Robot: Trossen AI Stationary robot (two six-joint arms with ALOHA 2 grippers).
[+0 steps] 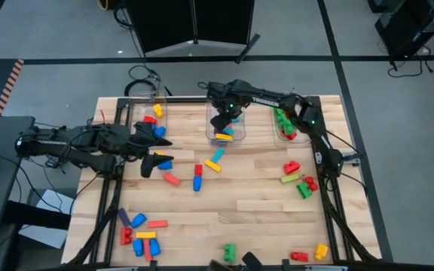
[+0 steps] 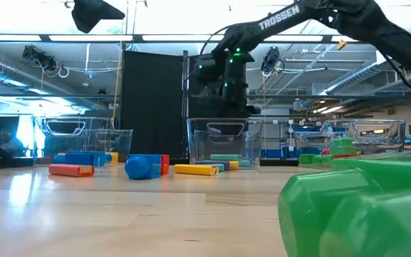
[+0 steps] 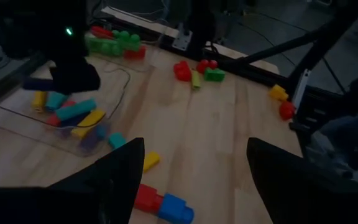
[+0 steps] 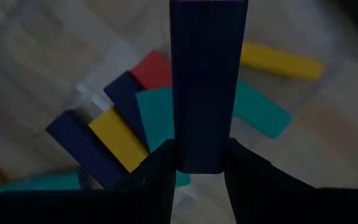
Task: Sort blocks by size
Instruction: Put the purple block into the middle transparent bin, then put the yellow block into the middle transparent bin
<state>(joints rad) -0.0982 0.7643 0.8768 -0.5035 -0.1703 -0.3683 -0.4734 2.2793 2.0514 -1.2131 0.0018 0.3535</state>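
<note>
Centrally, the right gripper pinches a long dark brick by its end above the middle bin. Rigid, light and smooth, it probably suits a side grip. The left gripper waits open.

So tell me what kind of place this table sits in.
Probably a robotics lab or workshop: exposed ceiling pipes over an open hall, a black curtain screen behind the wooden table, and floor cables.

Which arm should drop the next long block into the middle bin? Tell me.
Right. Its gripper hangs over the middle bin, fingers shut on a long dark block. The left gripper is open and empty beside the left bin.
</note>
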